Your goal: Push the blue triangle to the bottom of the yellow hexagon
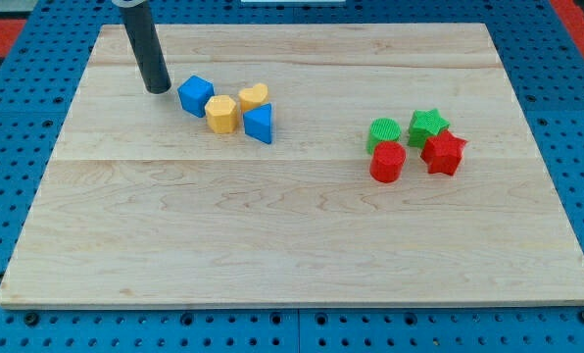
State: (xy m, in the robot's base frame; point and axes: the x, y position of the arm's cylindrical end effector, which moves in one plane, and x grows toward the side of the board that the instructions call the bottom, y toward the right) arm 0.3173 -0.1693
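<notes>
The blue triangle (260,124) lies on the wooden board, a small gap from the right side of the yellow hexagon (221,114). A yellow heart (254,96) sits just above the two, and a blue cube (195,95) touches the hexagon's upper left. My tip (158,89) rests on the board just left of the blue cube, a small gap apart from it, and well left of the blue triangle.
A second cluster sits at the view's right: a green round block (382,132), a green star (427,125), a red cylinder-like block (387,162) and a red star (444,152). The board (292,255) has blue pegboard around its edges.
</notes>
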